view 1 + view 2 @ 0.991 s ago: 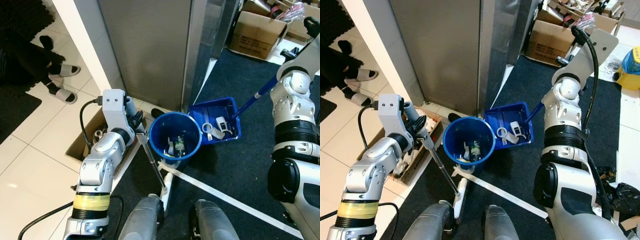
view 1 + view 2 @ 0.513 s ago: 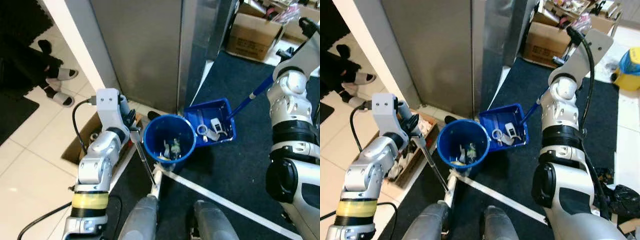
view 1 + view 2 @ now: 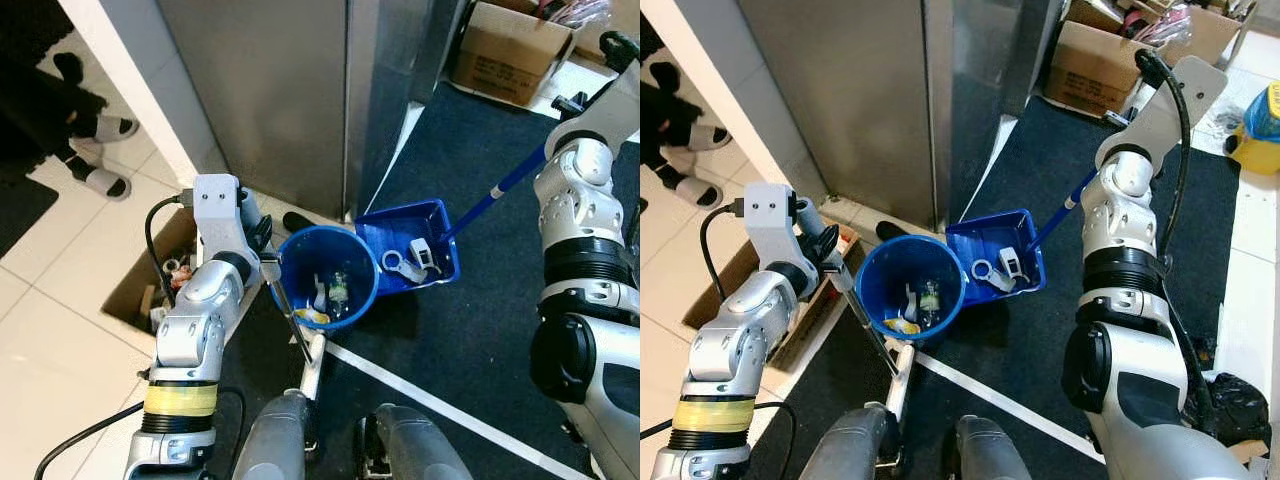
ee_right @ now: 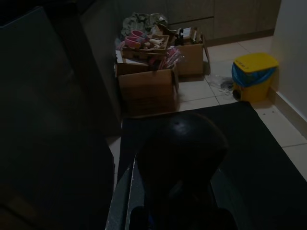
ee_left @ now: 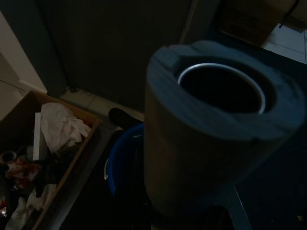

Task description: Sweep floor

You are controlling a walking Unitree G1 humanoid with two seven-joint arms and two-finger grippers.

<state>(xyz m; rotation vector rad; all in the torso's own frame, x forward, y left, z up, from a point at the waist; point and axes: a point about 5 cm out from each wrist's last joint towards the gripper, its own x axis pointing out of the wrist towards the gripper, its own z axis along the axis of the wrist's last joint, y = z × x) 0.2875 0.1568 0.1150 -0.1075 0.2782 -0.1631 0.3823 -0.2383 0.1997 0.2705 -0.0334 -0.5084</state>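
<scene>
- Dark carpet (image 3: 480,330) lies under the blue bucket (image 3: 325,290).
- Dustpan (image 3: 410,262) touches the bucket.
- Left tool (image 3: 262,255), beside the bucket, holds the broom (image 3: 295,335).
- Right tool's state: holding the dustpan.

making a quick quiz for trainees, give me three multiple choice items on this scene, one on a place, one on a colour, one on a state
1. Where is the dustpan?
A. touching the bucket, on its right
B. inside the cardboard box
C. on the white tiles

2. What colour is the bucket?
A. yellow
B. blue
C. grey

3. What state is the bucket in?
A. tipped over
B. upright with litter inside
C. upright and empty

Answers:
1 A, its blue tray meets the bucket rim on the dark mat.
2 B, rim and wall are blue.
3 B, the opening faces up and scraps lie at the bottom.
</scene>
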